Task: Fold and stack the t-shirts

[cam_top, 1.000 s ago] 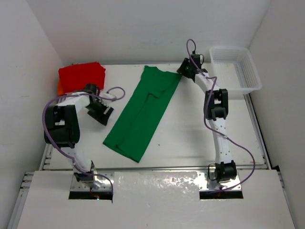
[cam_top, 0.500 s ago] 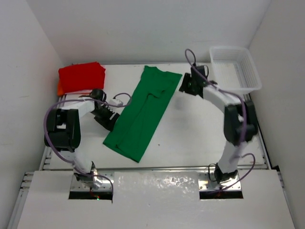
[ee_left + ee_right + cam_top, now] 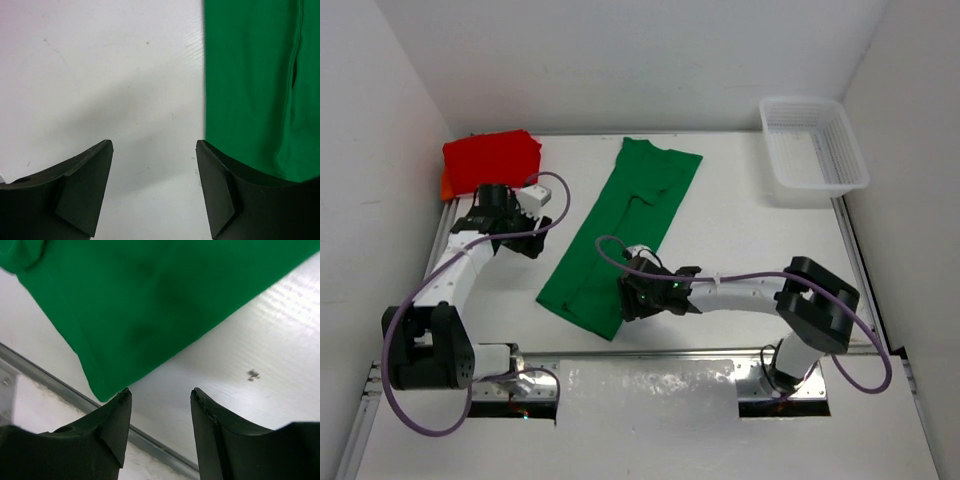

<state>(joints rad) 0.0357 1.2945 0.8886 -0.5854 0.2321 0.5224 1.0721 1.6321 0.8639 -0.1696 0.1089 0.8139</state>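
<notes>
Green cloth first: I count one green t-shirt [image 3: 620, 235], folded lengthwise into a long strip. It lies flat on the white table [image 3: 740, 230], running on a slant from the far middle to the near left. One red t-shirt [image 3: 492, 160] sits folded in the far left corner, and a sliver of one orange t-shirt [image 3: 446, 186] shows under its left edge. I cannot see a pink one.

There are two grippers. The left gripper [image 3: 152, 145] hangs over bare table, its jaws apart and nothing between them. The green strip's long left edge runs just beside its right finger. The right gripper [image 3: 160, 392] hangs at the strip's near corner, jaws apart and holding nothing, with the table's near rail [image 3: 45, 385] close below that corner.

One white mesh basket [image 3: 815, 150] stands in the far right corner, well apart from the shirt. Bare table spreads wide between them. A narrower bare band separates the green strip from the red stack.
</notes>
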